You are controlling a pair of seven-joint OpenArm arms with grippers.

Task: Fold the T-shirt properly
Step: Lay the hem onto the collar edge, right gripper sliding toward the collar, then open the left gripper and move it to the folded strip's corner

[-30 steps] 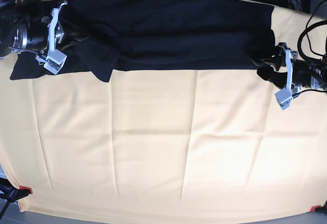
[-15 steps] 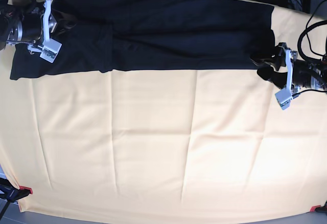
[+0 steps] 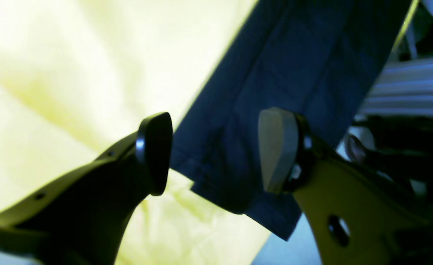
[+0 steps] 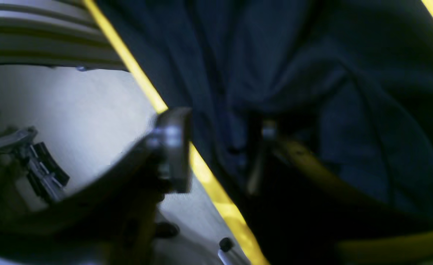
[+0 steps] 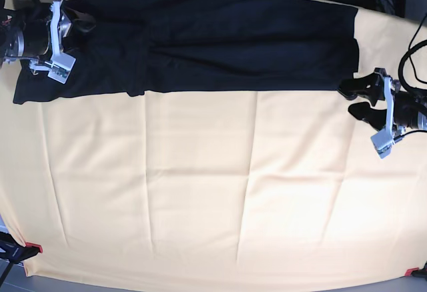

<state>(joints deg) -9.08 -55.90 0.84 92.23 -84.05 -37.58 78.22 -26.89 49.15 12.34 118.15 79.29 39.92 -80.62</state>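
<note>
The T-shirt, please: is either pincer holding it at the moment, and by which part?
The left pincer is open beside the T-shirt, holding nothing. The right pincer straddles a fold at the sleeve end; whether it grips is unclear.

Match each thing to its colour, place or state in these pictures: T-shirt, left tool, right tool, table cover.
Things:
1. T-shirt
2. left tool
3. right tool
4. table cover

Descriptions:
A. open, by the shirt's corner
B. yellow, creased, spread wide
C. dark, a long band along the base view's top
D. at the shirt's end on the base view's left

Pairs: 1-C, 2-A, 3-D, 4-B
</note>
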